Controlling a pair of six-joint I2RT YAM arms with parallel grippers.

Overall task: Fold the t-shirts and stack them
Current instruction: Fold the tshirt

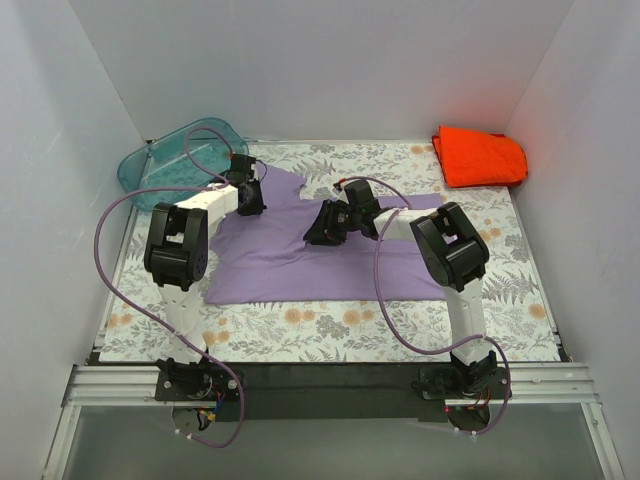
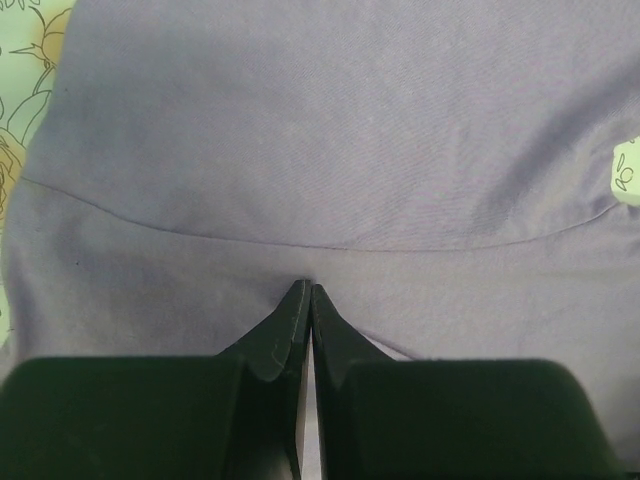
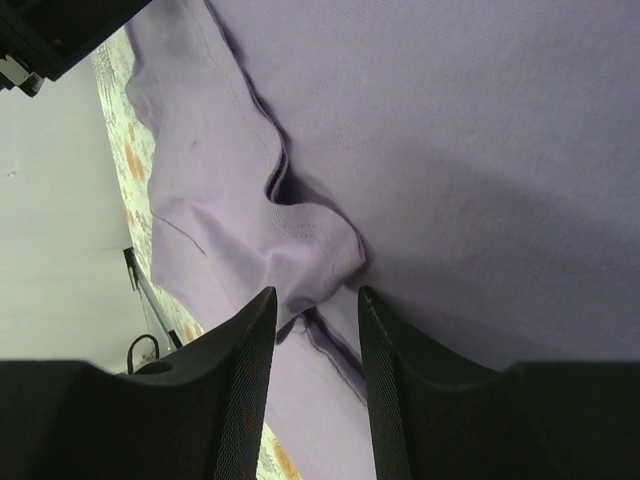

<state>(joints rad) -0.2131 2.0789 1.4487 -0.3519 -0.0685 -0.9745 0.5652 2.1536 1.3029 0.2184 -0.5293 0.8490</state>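
The lavender t-shirt [image 1: 300, 262] lies spread flat in the middle of the floral mat. The orange-red t-shirt [image 1: 480, 157] lies folded at the back right corner. My left gripper [image 1: 248, 196] is at the shirt's back left part; in the left wrist view its jaws [image 2: 305, 290] are shut, tips pinched into the lavender cloth [image 2: 330, 130] at a seam. My right gripper [image 1: 326, 226] is over the shirt's upper middle; in the right wrist view it [image 3: 315, 295] is open, its fingers either side of a bunched fold of lavender cloth [image 3: 300, 255].
A translucent teal tub [image 1: 160, 165] stands at the back left, just behind the left gripper. White walls enclose the mat [image 1: 330, 325] on three sides. Purple cables loop around both arms.
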